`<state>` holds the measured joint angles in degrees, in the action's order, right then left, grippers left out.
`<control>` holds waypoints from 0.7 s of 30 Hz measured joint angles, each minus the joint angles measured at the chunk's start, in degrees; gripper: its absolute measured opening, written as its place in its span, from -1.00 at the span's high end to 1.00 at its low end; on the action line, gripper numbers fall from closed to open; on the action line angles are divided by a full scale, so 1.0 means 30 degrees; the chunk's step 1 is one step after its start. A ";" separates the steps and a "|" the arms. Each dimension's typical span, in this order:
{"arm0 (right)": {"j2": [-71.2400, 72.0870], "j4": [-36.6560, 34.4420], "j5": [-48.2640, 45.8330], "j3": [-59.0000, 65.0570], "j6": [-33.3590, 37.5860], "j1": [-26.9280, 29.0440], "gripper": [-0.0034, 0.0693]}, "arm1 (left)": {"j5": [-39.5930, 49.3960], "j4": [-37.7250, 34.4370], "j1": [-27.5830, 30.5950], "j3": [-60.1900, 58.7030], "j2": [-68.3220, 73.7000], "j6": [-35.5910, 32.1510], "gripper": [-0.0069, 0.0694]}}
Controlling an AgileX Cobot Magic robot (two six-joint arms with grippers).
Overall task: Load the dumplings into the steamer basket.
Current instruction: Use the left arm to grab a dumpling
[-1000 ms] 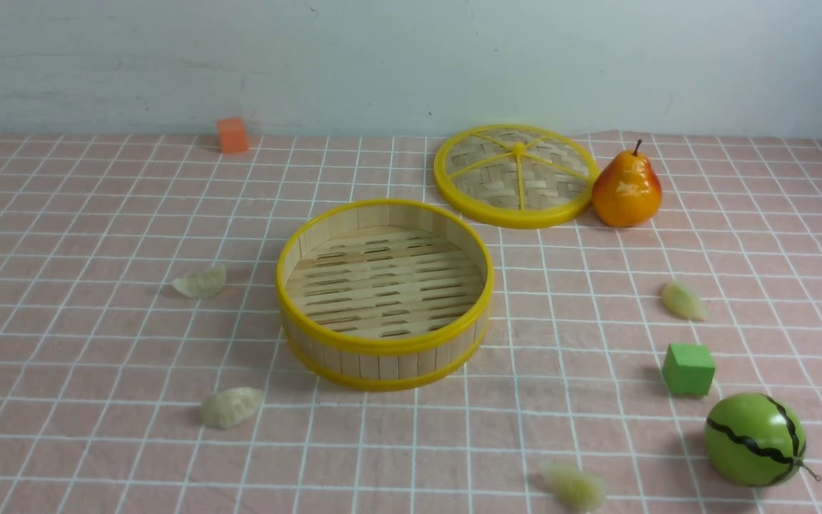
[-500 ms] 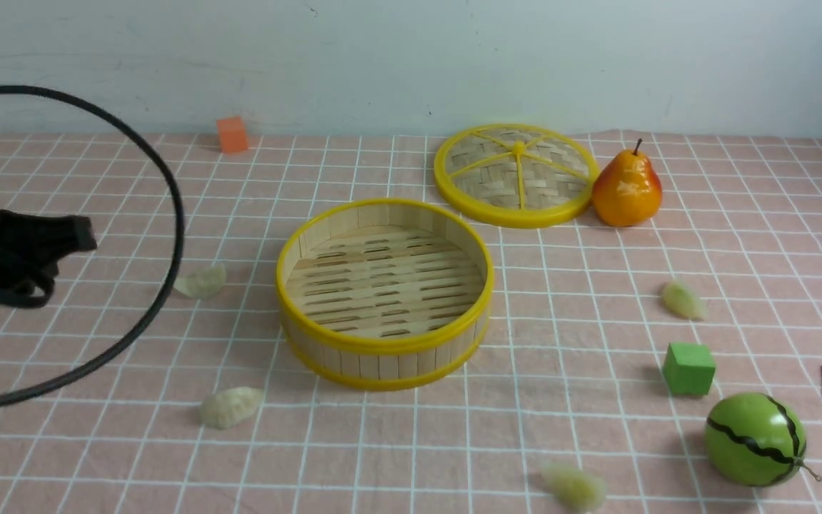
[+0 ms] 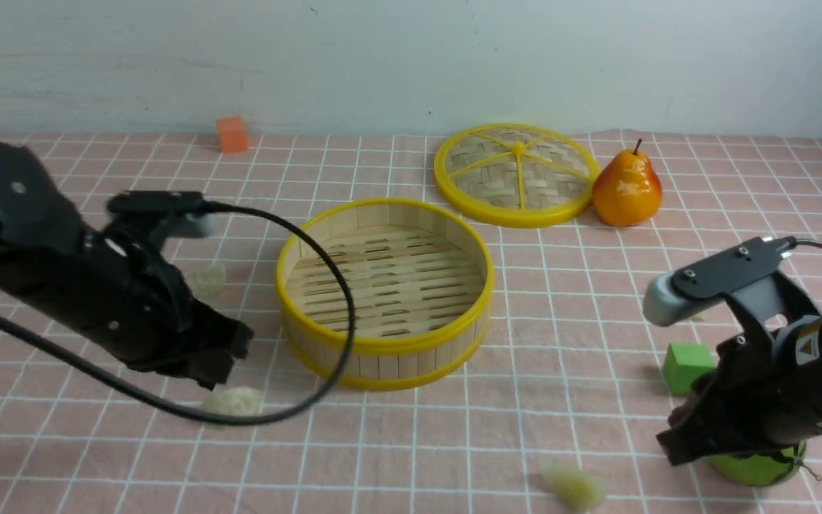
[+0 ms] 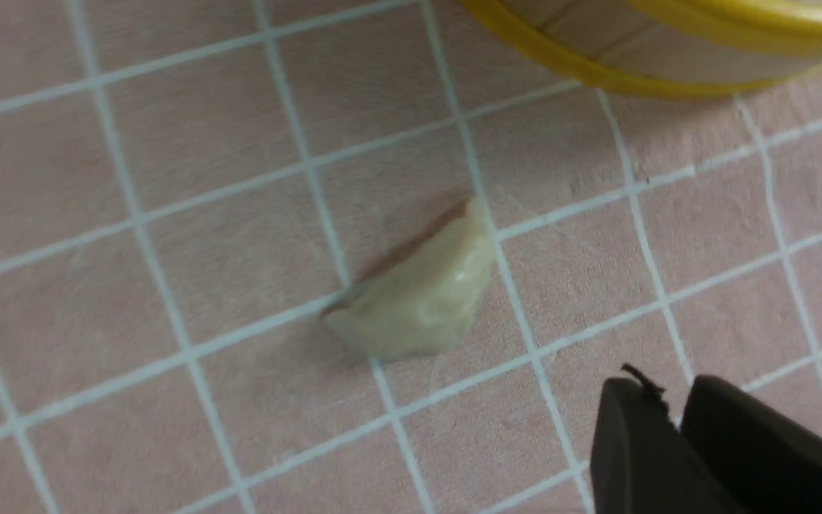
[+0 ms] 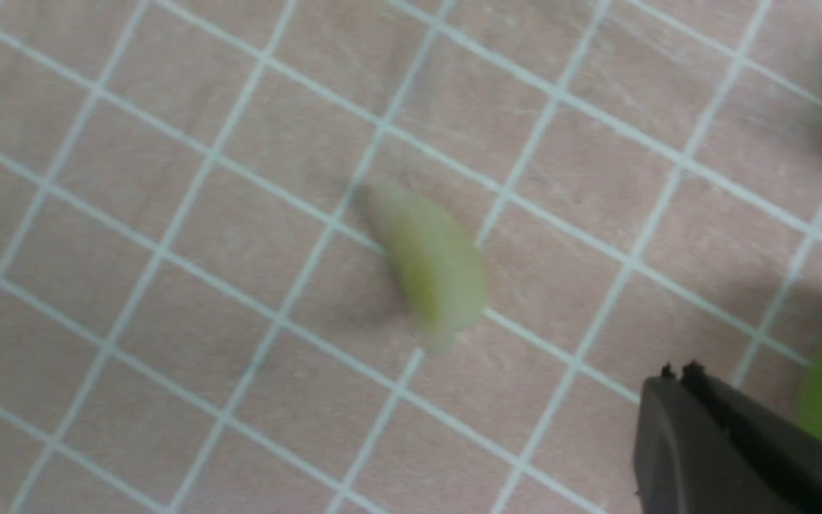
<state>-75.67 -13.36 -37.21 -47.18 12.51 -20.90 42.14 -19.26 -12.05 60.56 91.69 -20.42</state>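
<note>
The steamer basket stands empty at the table's middle; its wall shows in the left wrist view. One dumpling lies front left of it, just below my left gripper. In the left wrist view this dumpling lies apart from the slightly open, empty left gripper. A second dumpling peeks out behind the left arm. A third dumpling lies at the front, left of my right gripper. It shows greenish in the right wrist view, apart from the shut, empty right gripper. The fourth dumpling is hidden behind the right arm.
The woven lid and a pear lie at the back right. An orange cube sits at the far wall. A green cube and a toy watermelon are partly hidden by the right arm.
Both arms have come into view. The left arm swung in from the left to above the front-left dumpling. The right arm came in from the right, over the cube and watermelon.
</note>
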 joint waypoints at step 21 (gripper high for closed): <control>0.0000 -0.4999 -0.0805 0.0000 0.3833 0.0000 0.95 | -0.2616 0.6243 -0.1496 0.1098 0.4428 0.2952 0.31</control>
<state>-75.67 -28.36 -39.62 -47.18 24.01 -20.90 34.29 -0.54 -16.53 63.86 104.97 -11.57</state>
